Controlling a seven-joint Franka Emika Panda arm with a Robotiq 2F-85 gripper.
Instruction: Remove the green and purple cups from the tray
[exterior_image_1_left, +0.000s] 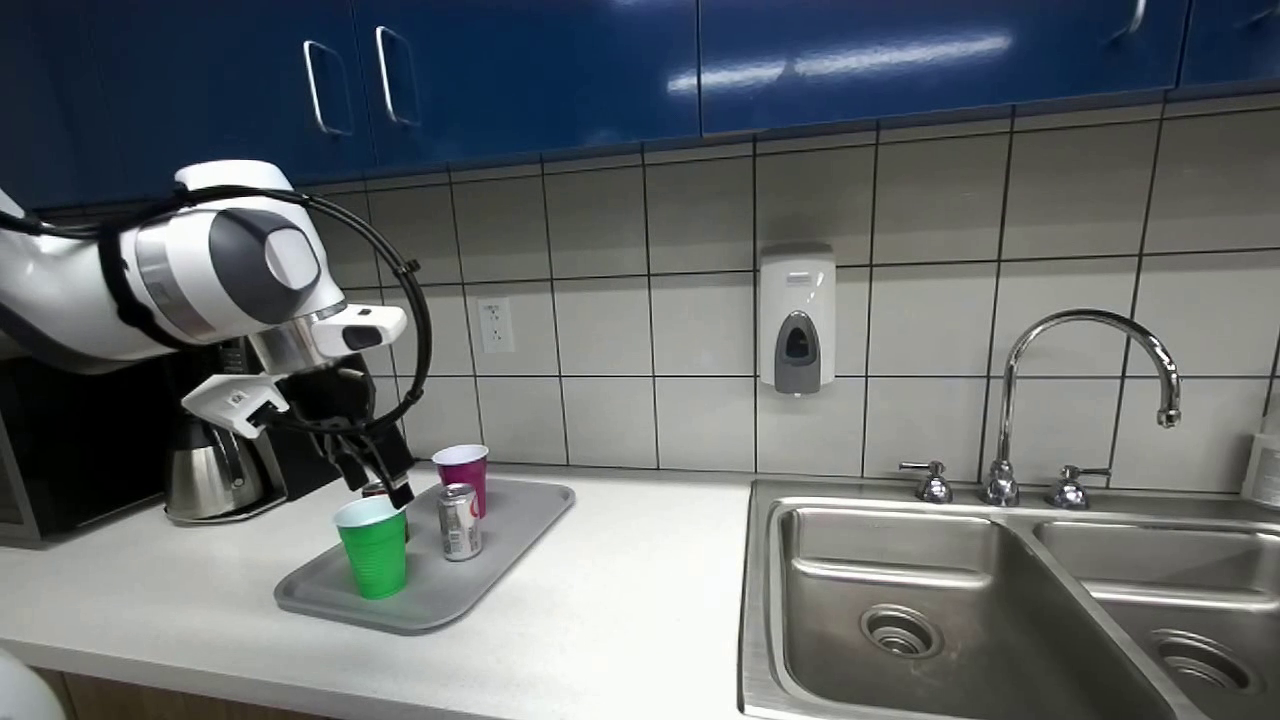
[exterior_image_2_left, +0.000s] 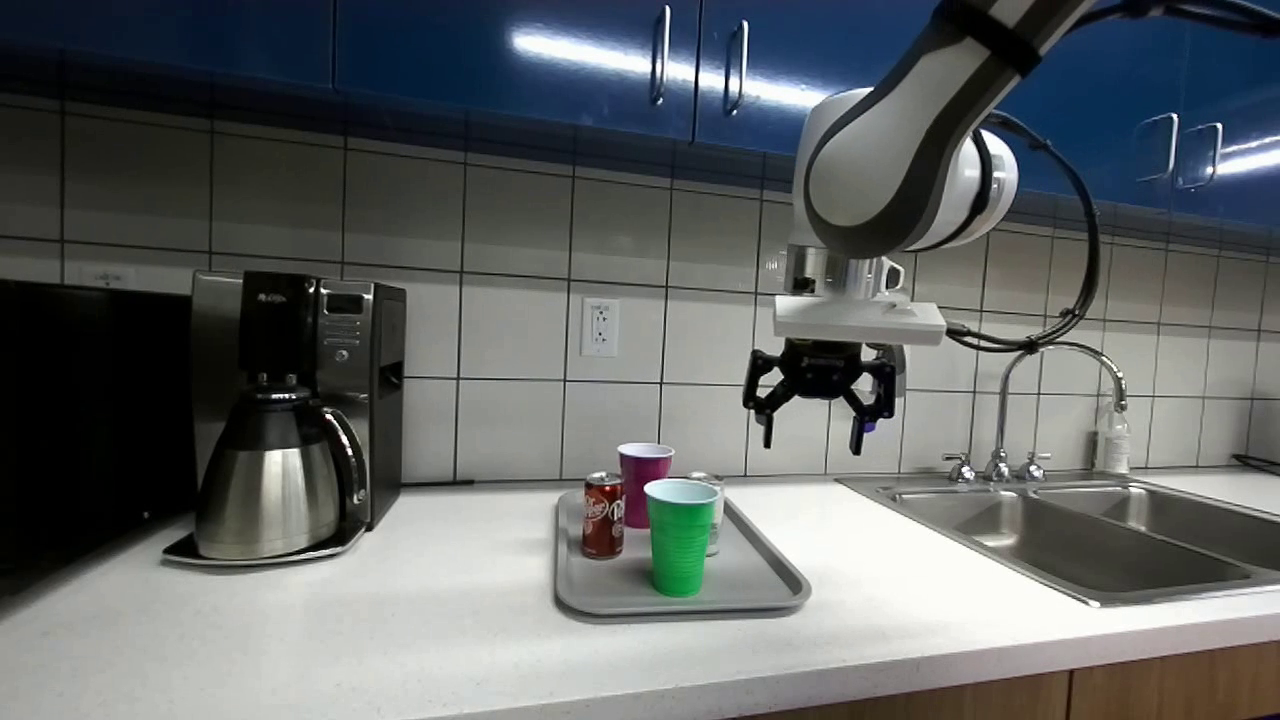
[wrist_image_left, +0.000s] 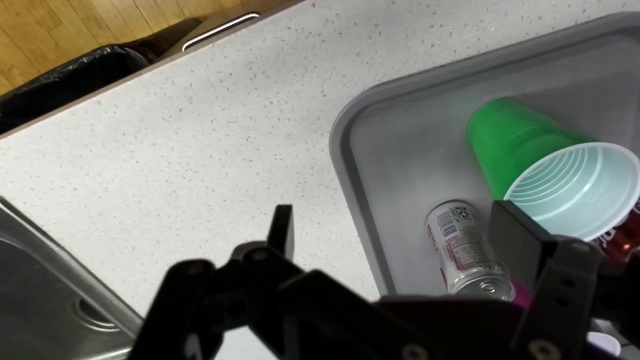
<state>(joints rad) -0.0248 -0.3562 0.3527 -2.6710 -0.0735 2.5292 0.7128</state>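
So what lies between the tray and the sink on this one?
Just white countertop: nothing stands on the stretch from the tray to the sink, as both exterior views show.

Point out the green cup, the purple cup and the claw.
Green cup (exterior_image_2_left: 681, 543), in an exterior view: outer wall, mid-height.
Purple cup (exterior_image_2_left: 640, 474), in an exterior view: outer wall, below the rim.
Claw (exterior_image_2_left: 812, 442), in an exterior view: midway between its fingertips.

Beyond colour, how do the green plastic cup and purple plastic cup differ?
The green cup stands nearer the white counter's front edge; the purple cup, nearer the pale tiled wall. In an exterior view, the green cup shows whole and partly hides the purple cup. Both stand upright on the grey rectangular tray.
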